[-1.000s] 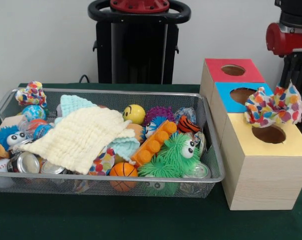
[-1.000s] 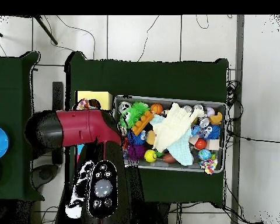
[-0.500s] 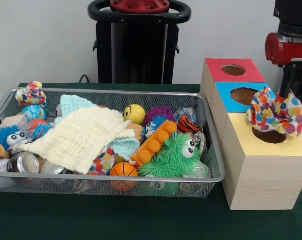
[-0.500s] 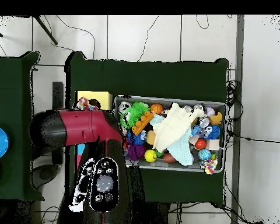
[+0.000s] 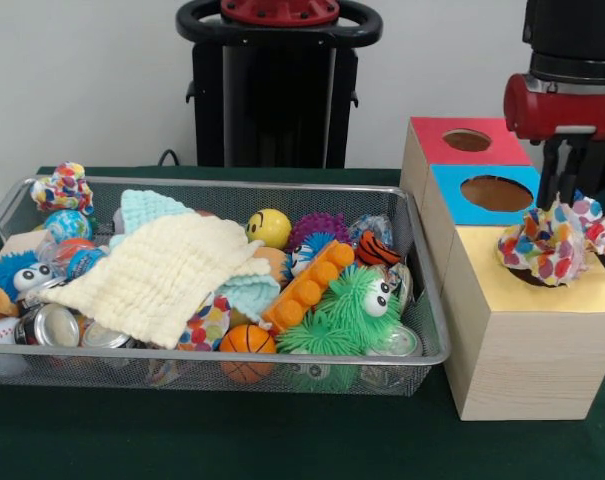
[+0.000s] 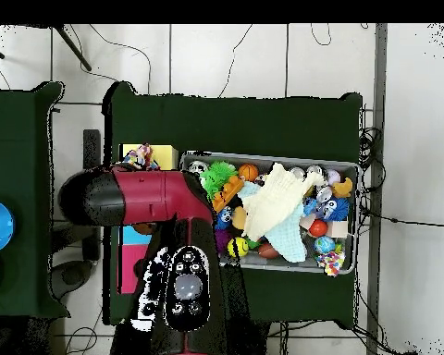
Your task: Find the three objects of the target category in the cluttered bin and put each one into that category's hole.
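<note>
Hand (image 5: 560, 205) pinches the multicoloured spotted fabric scrunchie (image 5: 545, 245), holding it bunched low over the round hole in the yellow-topped wooden box (image 5: 527, 345), fabric partly in the opening, one loop trailing off right. To do it well: keep centred on the hole, push deeper before letting go so the frills don't catch the rim. A similar scrunchie (image 5: 64, 188) sits at the wire mesh bin (image 5: 422, 290) far corner.

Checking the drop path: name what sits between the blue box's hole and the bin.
Front view: only the blue box's own top and side, then the bin's wire wall; nothing loose lies there.
</note>
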`<control>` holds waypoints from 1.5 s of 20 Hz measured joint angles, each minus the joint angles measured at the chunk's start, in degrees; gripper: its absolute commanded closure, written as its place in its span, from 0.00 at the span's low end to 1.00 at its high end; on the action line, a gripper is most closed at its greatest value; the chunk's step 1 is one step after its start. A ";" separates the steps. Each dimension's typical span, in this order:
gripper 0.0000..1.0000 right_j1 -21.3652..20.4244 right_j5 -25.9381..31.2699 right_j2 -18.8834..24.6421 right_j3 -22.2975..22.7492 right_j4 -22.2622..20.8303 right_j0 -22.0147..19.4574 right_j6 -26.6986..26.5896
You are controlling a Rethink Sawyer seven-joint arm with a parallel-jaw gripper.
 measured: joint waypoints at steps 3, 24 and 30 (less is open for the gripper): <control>1.00 0.05 -0.01 -0.01 0.00 -0.07 -0.72 0.00; 1.00 4.44 -0.06 -0.77 -0.02 -0.47 0.64 0.00; 1.00 4.59 -0.55 -0.84 -0.02 -0.46 0.66 0.00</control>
